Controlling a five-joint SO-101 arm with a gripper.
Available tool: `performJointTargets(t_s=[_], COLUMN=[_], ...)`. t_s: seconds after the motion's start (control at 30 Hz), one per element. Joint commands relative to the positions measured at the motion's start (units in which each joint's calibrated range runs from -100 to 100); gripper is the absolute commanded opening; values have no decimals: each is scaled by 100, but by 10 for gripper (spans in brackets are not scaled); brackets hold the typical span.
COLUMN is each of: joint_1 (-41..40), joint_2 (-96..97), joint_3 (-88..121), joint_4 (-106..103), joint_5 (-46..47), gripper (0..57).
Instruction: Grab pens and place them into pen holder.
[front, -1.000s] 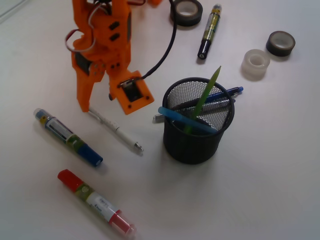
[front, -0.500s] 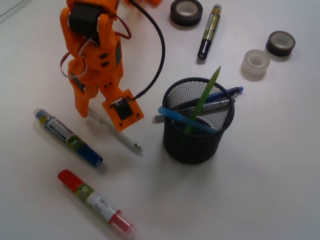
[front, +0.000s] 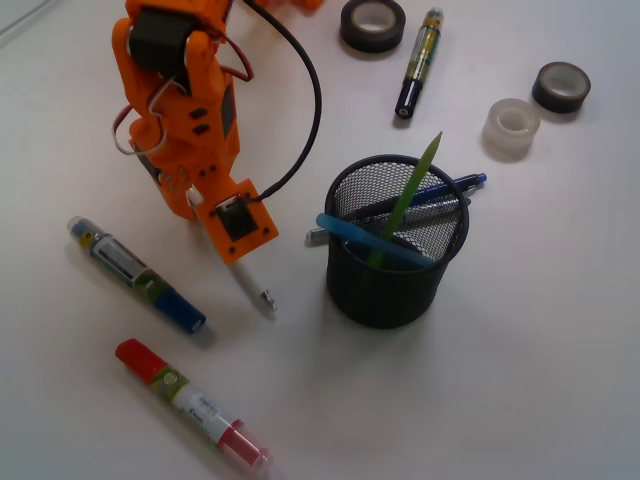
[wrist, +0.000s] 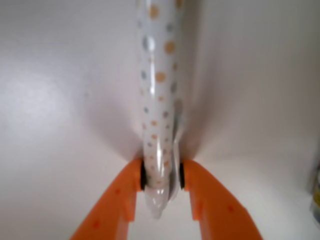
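White pen on the table, left of the pen holder and apart from it, upper half hidden under the orange gripper, metal tip pointing near and right. Seen from the wrist as a pale dotted barrel pinched between two orange fingers, jaws clenched on it close to one end. Lifted or not: cannot tell from either view.

Inside the black mesh holder already: lime green pen standing tallest, translucent light blue pen lying across the near rim, dark blue pen leaning over the right rim, grey pen crossing beneath it with an end poking out at the left. Four of five home, by that count; only the white one outstanding. Remaining, as a judgement: raise it, carry it right over the rim, drop it in among the others.

Further out, none of it part of the job: blue-capped marker to the left, red-capped marker nearest, black-capped marker far off beside a dark tape roll; clear tape roll and another dark tape roll at far right.
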Motion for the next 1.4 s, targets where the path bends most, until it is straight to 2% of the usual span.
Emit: performJointTargets(t_s=[0.0,0.3,0.57,0.83,1.1,1.23,1.37], joint_1=[76,367,292,-807,-1853,-2108,-2347], joint_2=[-131,-2137,-4696,-6506,-6217,-5580,-4968], joint_3=[-166,414,2434,4816,7325,7696,7678], joint_4=[114,665,-831,-4680,-10498,-11924,-12371], joint_5=[-68,-440,-899,-1719,-2354,-2525,-2735], gripper=[3,3,3,3,4,4,4])
